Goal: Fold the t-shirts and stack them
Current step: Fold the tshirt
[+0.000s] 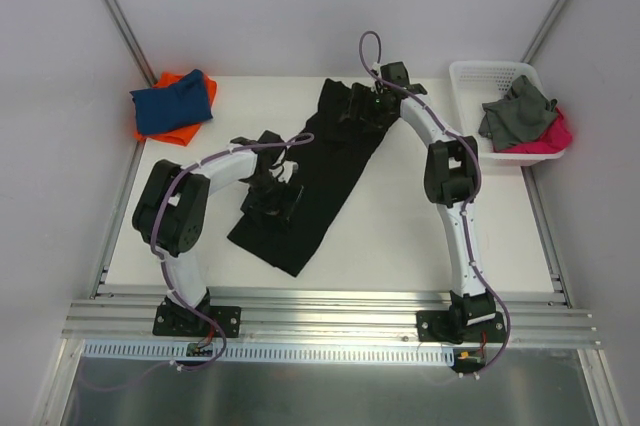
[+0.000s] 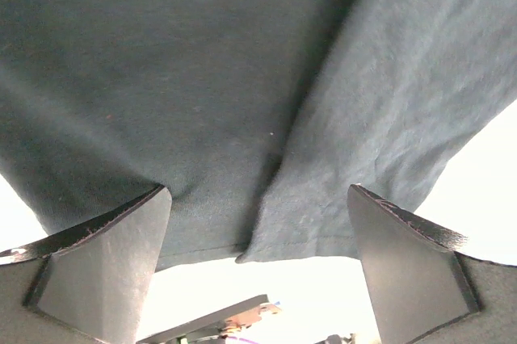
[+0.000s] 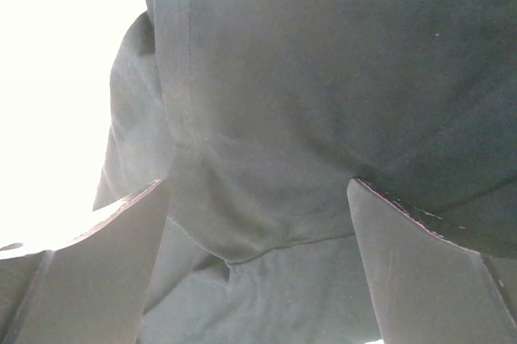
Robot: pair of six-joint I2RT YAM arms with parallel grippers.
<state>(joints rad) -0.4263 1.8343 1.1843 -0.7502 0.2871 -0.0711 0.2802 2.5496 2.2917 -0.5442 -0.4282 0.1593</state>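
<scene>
Cloth of the black t-shirt (image 1: 335,161) runs near-left to far-right across the counter (image 1: 400,236), left tool (image 1: 271,196) over its near end, right tool (image 1: 363,106) over its far, both spread wide.

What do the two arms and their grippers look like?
The left arm and right arm have white tubular links, black joint housings and a purple cable each. The left gripper and right gripper are black, with flat grey wedge fingers.
</scene>
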